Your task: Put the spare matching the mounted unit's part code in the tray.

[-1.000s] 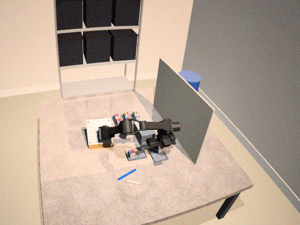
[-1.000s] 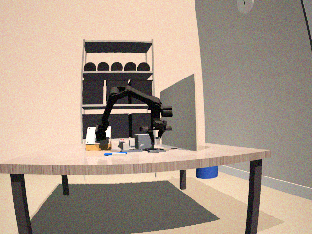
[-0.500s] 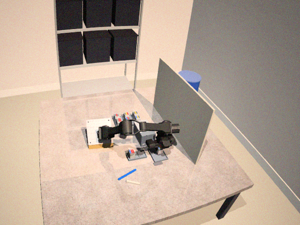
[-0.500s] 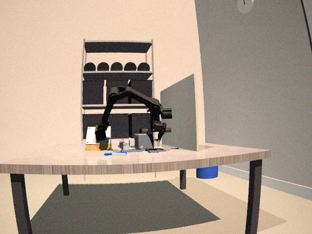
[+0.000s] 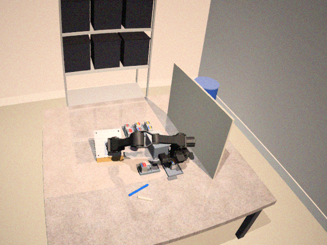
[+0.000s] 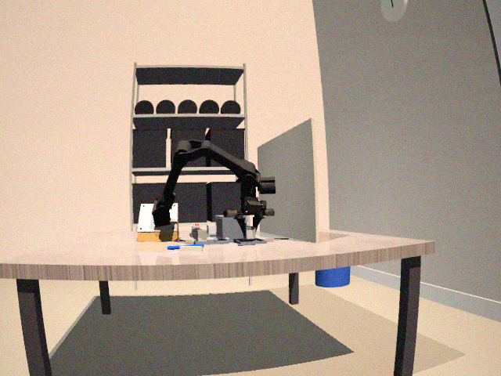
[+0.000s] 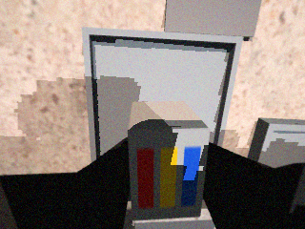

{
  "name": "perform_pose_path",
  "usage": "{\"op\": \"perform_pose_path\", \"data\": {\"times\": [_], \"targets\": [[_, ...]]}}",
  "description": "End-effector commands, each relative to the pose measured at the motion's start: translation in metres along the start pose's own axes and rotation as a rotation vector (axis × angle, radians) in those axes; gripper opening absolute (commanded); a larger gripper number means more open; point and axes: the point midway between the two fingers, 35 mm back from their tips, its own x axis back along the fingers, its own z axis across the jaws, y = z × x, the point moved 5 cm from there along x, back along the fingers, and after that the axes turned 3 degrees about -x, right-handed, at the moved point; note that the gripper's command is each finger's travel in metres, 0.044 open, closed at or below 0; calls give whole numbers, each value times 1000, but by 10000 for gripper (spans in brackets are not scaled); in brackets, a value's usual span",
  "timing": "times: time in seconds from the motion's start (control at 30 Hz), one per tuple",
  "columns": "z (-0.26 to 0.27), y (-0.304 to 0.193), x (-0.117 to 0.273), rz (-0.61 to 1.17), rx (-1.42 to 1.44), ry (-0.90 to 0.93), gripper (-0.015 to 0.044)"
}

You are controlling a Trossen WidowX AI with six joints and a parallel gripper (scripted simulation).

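Note:
My gripper is shut on a grey spare with red, yellow and blue stripes. The spare is upright, over the near part of the grey tray in the wrist view. Its lower end is at or just above the tray floor; whether it touches is hidden. A block with red and blue stripes stands on a grey two-part plate left of the tray. Several striped blocks stand in a rack behind the arm, partly hidden. No printed back code is readable.
A grey box stands behind the tray. A tall grey panel rises to the right. A white board on an orange base is beside the arm's base. A blue stick and a cream stick lie in front.

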Motion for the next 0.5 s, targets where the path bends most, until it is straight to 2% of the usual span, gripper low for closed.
{"op": "perform_pose_path", "data": {"times": [0.0,0.03,0.47], "targets": [[-1,1,-3,-7,0,2,0],[-1,1,-3,-7,0,2,0],[0,0,-2,0,0,0,341]]}}
